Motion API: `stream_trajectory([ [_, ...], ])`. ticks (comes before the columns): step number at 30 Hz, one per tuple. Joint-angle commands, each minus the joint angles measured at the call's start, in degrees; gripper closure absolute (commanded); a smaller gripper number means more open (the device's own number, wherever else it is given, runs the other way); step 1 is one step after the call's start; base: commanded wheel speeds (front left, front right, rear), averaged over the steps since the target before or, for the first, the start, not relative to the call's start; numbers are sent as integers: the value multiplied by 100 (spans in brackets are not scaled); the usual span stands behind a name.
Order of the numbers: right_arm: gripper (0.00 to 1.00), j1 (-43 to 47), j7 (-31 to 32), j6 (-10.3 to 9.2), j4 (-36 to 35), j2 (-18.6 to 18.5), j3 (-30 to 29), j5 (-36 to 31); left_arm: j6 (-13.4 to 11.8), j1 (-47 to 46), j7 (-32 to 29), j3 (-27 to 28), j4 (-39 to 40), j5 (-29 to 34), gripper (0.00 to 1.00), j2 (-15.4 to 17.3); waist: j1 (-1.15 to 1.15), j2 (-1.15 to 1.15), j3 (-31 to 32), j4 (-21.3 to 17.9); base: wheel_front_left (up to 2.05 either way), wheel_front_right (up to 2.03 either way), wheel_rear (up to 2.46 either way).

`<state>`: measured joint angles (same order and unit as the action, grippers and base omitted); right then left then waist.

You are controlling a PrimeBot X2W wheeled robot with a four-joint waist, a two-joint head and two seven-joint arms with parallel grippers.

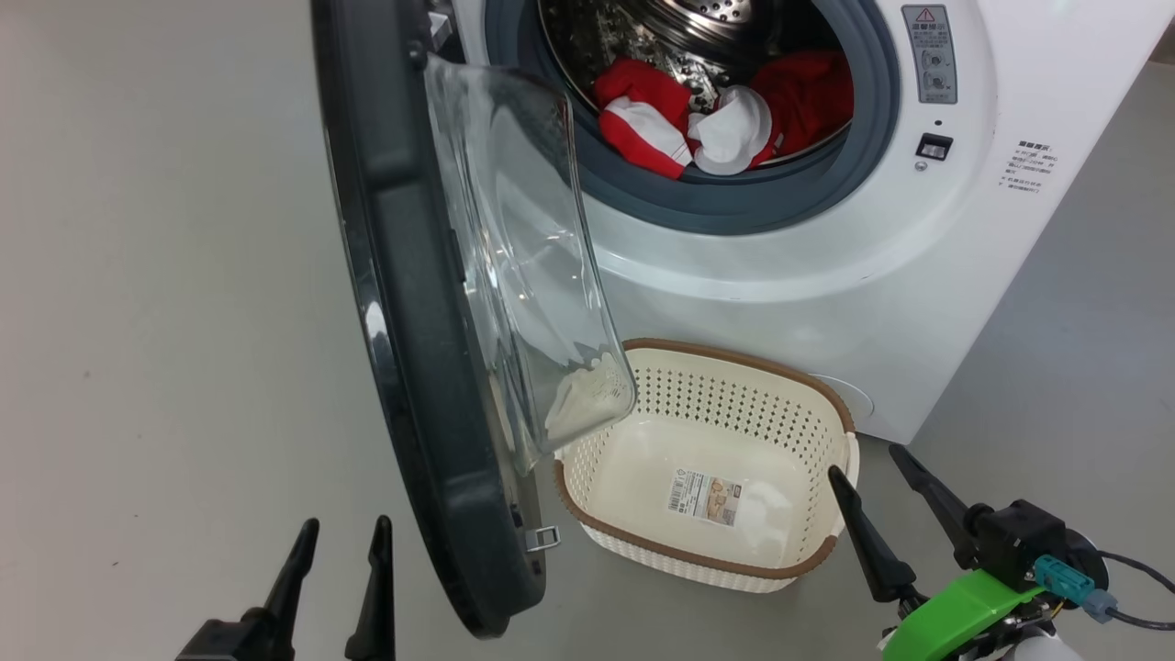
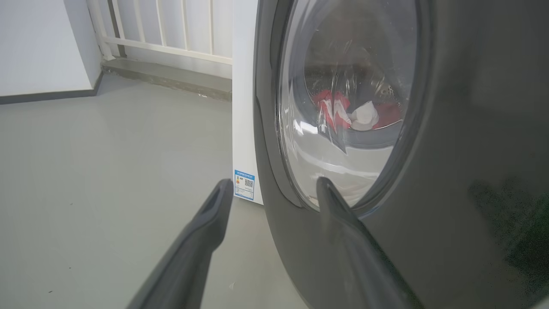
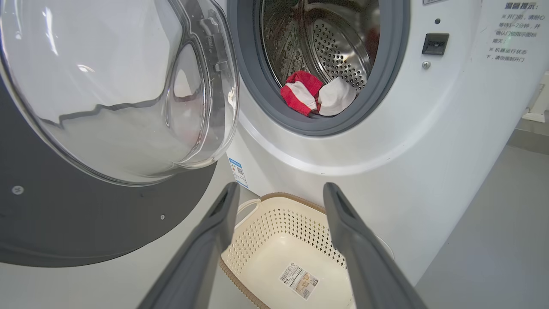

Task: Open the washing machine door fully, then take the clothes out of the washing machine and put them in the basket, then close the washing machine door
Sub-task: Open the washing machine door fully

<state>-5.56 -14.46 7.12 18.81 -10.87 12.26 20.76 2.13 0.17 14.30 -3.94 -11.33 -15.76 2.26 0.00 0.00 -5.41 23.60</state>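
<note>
The washing machine (image 1: 826, 275) stands ahead with its door (image 1: 431, 367) swung out towards me, black rim edge-on, glass bowl (image 1: 523, 275) facing the drum. Red and white clothes (image 1: 725, 115) lie in the steel drum, also seen as clothes (image 3: 317, 94) in the right wrist view. The cream basket (image 1: 707, 477) sits empty on the floor below the opening. My left gripper (image 1: 341, 528) is open, just outside the door's outer face, near its lower rim (image 2: 300, 240). My right gripper (image 1: 865, 456) is open beside the basket's right end, its fingers (image 3: 343, 223) framing the basket (image 3: 283, 249).
Grey floor (image 1: 138, 321) stretches left of the door. A white railing (image 2: 171, 25) and a wall lie beyond the machine's side. A door latch socket (image 1: 934, 146) and printed labels (image 1: 929, 53) are on the machine front. A cable runs from my right wrist.
</note>
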Motion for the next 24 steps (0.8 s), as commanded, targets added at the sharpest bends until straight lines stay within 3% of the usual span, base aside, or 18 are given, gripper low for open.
stream_trajectory([
  [1, 0, 50, -53, 36, -71, -16, 75, -54, 12, -110, 70, 170, 115, 15, 0, 62, 0, 0, -8, 9, 0, 0, 0],
  [12, 0, 92, -53, 36, -69, 72, 27, -149, 0, -101, 70, 200, 107, 23, 0, 62, 0, 0, 19, -35, 0, 0, 0],
  [13, 0, 89, -53, 36, -72, 75, 27, -152, -5, -117, 70, 215, 128, 27, 54, 62, 0, 0, 21, -37, 0, 0, 0],
  [14, 0, 86, -53, 36, -75, 77, 27, -155, -20, -130, 70, 243, 155, 25, 100, 62, 0, 0, 22, -36, 0, 0, 0],
  [19, 0, 75, -53, 36, -96, 83, -13, -167, -86, -249, 70, 512, 514, -134, 100, 62, 0, 0, 8, -13, 0, 0, 0],
  [24, 0, 72, -53, 36, -88, 75, -18, -193, -129, -389, 70, 718, 1399, -272, 100, 62, 0, 0, -8, 3, 0, 0, 0],
])
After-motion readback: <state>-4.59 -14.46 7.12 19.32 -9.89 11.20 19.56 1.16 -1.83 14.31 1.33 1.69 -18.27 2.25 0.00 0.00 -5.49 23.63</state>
